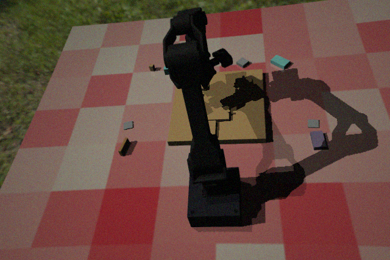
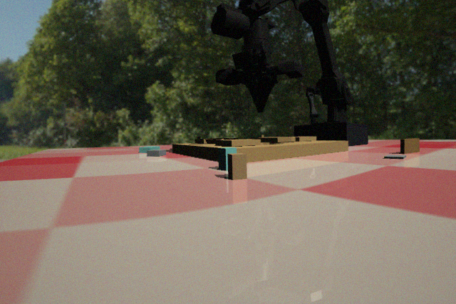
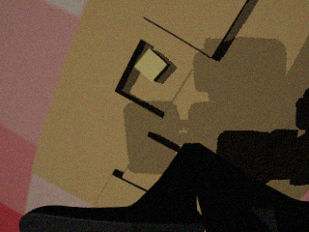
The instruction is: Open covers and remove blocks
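The tan puzzle board lies flat, partly hidden by the arm in the top view. Tan covers stand slightly proud of its top; how far each is open cannot be told. In the wrist view, a small pale yellow square sits inside a dark L-shaped edge; whether it is a knob or a block is unclear. My gripper is shut and empty, above the board. Off the board lie a teal block, a purple block and a brown block.
A grey piece lies behind the board. Another teal piece and a small brown piece stand near its back left corner. Flat grey tiles lie left and right. Arm shadows darken the board.
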Robot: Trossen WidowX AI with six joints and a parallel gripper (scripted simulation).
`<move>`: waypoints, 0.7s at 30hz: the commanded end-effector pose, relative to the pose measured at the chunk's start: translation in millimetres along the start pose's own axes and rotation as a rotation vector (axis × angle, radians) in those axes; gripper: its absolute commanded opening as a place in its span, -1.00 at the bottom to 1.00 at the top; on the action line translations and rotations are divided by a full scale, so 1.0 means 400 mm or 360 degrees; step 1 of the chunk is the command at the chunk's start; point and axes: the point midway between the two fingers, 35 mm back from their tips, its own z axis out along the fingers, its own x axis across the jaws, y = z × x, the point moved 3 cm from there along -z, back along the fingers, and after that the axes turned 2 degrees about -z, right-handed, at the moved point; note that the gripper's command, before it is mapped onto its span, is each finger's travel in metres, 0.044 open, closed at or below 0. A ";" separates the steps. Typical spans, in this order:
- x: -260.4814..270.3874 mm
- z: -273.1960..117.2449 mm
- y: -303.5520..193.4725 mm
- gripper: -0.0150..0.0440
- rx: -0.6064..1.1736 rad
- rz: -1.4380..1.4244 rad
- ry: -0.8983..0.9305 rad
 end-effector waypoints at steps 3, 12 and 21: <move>0.007 -0.006 -0.097 -0.49 0.0014 -0.0479 -0.0004; 0.033 -0.001 -0.226 -0.49 0.0023 -0.1144 0.0001; 0.061 0.015 -0.315 -0.49 0.0028 -0.1621 0.0007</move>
